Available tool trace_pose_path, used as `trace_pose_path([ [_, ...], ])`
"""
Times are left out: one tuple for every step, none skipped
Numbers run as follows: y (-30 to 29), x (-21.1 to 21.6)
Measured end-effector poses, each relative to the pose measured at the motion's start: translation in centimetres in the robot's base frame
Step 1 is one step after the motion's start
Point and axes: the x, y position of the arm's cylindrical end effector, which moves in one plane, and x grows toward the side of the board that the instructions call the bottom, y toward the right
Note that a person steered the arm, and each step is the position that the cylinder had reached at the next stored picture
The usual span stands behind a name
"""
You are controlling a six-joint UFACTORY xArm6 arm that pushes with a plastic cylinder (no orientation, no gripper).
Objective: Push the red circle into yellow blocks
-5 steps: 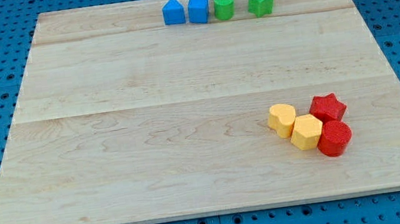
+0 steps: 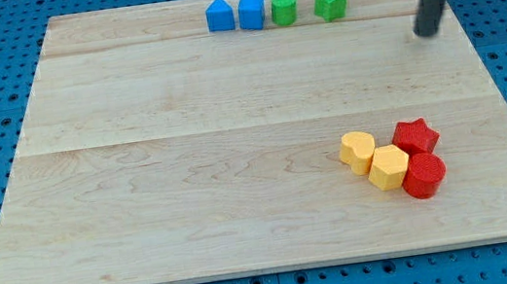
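The red circle (image 2: pixel 424 176) lies at the lower right of the board and touches the right side of the yellow hexagon (image 2: pixel 389 167). A yellow heart-shaped block (image 2: pixel 359 152) sits just left of and above the hexagon, touching it. A red star (image 2: pixel 416 135) sits directly above the red circle. My tip (image 2: pixel 428 33) is at the upper right of the board, well above the red and yellow cluster and to the right of the green blocks. It touches no block.
Along the board's top edge stand a blue triangular block (image 2: pixel 219 15), a blue cube (image 2: pixel 252 12), a green cylinder (image 2: pixel 285 7) and a green star-like block (image 2: pixel 330 2). The wooden board (image 2: pixel 189 170) lies on a blue pegboard.
My rod has moved from the top edge near the blue cube and green cylinder to the right and downward. No block has moved.
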Motion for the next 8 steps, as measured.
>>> trace_pose_path([
  [1.4,8.9],
  [2.5,15.2],
  [2.4,15.2],
  [2.4,14.7],
  [2.4,14.8],
  [2.9,15.5],
  [5.3,17.1],
  [9.3,17.6],
])
